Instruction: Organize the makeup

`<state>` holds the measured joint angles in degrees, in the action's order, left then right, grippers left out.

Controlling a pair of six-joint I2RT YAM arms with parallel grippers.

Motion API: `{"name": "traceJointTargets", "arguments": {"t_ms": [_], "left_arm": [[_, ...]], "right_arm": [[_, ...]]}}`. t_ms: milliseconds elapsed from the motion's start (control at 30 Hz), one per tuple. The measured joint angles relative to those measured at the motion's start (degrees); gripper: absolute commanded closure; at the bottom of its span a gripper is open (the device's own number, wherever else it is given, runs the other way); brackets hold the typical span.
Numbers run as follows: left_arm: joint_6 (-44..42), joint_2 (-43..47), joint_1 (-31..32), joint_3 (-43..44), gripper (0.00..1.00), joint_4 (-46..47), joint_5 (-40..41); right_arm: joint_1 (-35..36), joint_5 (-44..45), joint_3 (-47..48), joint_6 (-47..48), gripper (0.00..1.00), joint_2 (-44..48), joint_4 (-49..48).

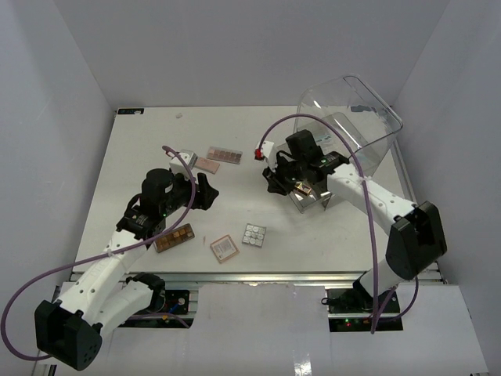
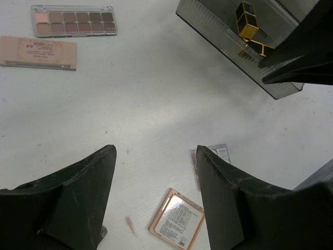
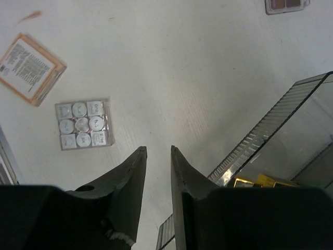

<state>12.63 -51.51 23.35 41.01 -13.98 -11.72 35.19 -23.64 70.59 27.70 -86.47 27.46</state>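
Silvery grid palette (image 2: 221, 151) peeks behind left hand (image 2: 154, 155).

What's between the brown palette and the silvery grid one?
The pinkish square compact sits between the brown palette and the silvery grid palette, in the top view.

You're getting bright, even overhead light. The white table (image 1: 133, 157) is washing out close to pure white in the top view, and the arms are throwing only faint, soft-edged shadows. The clear box (image 1: 368, 117) is catching glare streaks along its lid. In the wrist views, the fingers (image 2: 78, 203) of the left gripper (image 2: 155, 151) and the fingers (image 3: 125, 192) of the right gripper (image 3: 158, 151) are reading near-black but fairly sharp. The square compact (image 2: 176, 219) is flashing a small highlight.
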Motion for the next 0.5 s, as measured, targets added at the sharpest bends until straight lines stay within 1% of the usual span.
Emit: {"name": "traceJointTargets", "arguments": {"t_ms": [133, 300, 433, 500], "left_arm": [[-1.0, 1.2, 0.0, -0.4, 0.25, -0.9, 2.2], [-1.5, 2.2, 0.0, -0.4, 0.25, -1.0, 3.3], [-1.5, 2.2, 0.0, -0.4, 0.24, -1.0, 3.4], [-1.5, 2.2, 0.0, -0.4, 0.23, -1.0, 3.4]], "right_arm": [[2.0, 7.2, 3.4, -2.7, 0.68, -5.8, 0.8], [3.5, 15.3, 5.0, -5.0, 0.66, -9.7, 0.8], [3.9, 21.4, 5.1, -6.4, 0.63, -11.9, 0.8], [3.9, 23.8, 5.1, -6.7, 0.58, -12.8, 0.8]]}}
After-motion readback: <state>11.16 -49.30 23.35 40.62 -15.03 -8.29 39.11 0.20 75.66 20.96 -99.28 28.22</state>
